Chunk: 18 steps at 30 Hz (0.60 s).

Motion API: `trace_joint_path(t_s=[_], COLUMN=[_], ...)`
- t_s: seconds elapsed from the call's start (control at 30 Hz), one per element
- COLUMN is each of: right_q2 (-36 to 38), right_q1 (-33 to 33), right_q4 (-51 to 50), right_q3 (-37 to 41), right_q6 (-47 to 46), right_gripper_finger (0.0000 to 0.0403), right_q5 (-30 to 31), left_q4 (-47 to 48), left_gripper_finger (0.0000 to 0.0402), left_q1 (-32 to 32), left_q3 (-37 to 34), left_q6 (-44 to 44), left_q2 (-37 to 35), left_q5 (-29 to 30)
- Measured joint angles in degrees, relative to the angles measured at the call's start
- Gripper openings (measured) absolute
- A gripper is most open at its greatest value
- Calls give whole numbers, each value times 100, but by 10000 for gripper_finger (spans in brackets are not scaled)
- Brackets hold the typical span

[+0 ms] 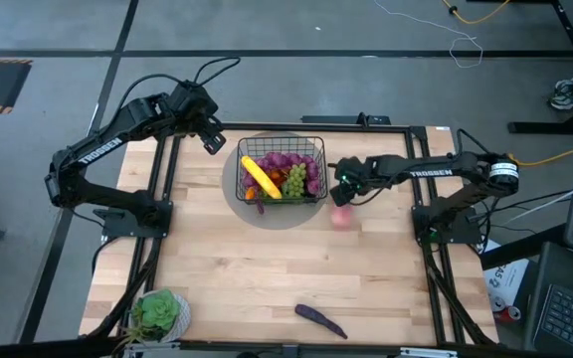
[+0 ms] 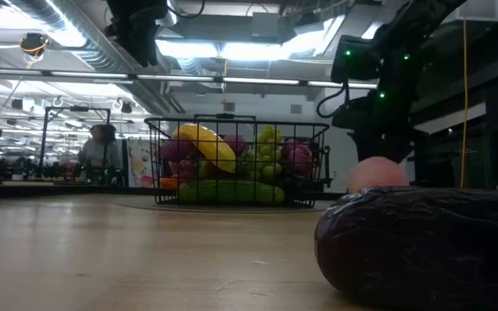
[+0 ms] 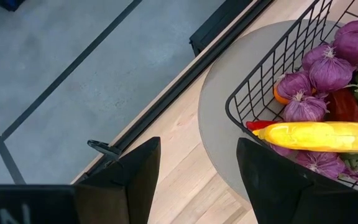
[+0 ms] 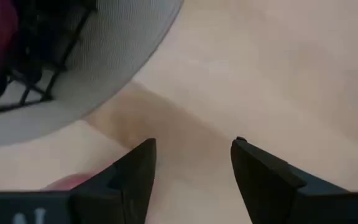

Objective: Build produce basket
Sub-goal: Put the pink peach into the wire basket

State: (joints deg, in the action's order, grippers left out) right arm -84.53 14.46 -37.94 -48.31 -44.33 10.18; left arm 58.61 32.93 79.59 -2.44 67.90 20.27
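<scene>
The black wire basket (image 1: 301, 145) stands on a round grey disc (image 1: 239, 195) at the table's far middle. It holds a yellow banana (image 1: 260, 177), purple onions, green grapes and other produce. A pink peach (image 1: 342, 216) lies on the table right of the basket. A purple eggplant (image 1: 320, 319) lies near the front edge. My right gripper (image 1: 344, 191) is open just above the peach, whose edge shows in the right wrist view (image 4: 73, 182). My left gripper (image 1: 214, 136) is open and empty, raised at the basket's far left.
A potted green plant (image 1: 159, 311) stands at the front left corner. Black frame rails run along the table's left, right and far sides. Bare wood lies between the basket and the eggplant. A person shows far off in the room (image 2: 100, 147).
</scene>
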Motion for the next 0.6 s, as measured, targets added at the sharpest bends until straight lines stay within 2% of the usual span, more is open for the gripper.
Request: trace_joint_path(t_s=[0.3,0.6], right_q2=[0,0], right_q1=[-1030,-1731], right_q4=[163,374], right_q3=[-49,-49], right_q6=[-819,-1682], right_gripper_finger=[208,208], right_q5=[-873,-645], left_q4=[2,0], left_gripper_finger=[208,208], left_q1=[0,0], left_q3=[-2,-2], left_q6=[0,2], left_q2=[0,0], left_q5=[-2,-2])
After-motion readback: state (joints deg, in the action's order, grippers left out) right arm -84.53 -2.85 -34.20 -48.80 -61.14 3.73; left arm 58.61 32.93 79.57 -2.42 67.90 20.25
